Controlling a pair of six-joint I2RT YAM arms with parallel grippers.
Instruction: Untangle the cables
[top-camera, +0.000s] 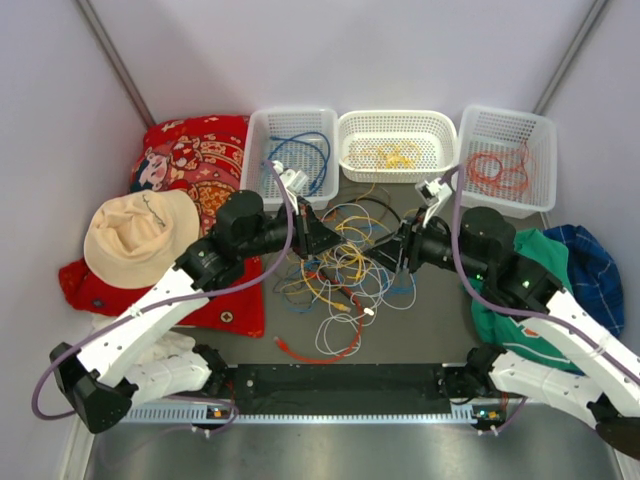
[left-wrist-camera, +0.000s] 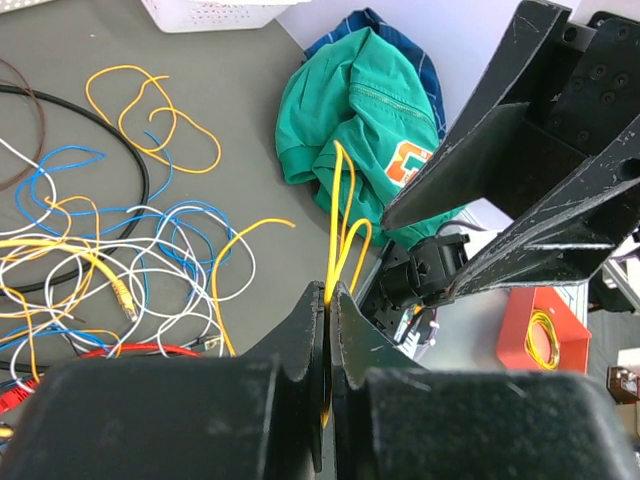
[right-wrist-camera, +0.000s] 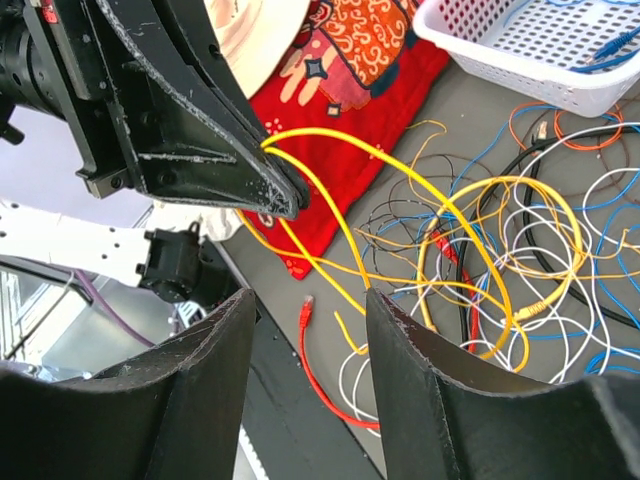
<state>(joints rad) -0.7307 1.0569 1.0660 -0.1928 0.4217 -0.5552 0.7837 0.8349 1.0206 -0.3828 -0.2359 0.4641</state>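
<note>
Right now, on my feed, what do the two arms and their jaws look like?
The left arm and right arm match: white shells on the long links, black joints and wrists. A purple hose runs along each. The jaws are black, wedge-shaped, with pale scuffs along their edges.

cable tangle (top-camera: 345, 272) centre, baskets (top-camera: 397, 173) behind, clothes (top-camera: 540, 252) R

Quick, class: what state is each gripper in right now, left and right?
Left gripper: closed, pinching a yellow cable.
Right gripper: open, nothing between its fingers.
</note>
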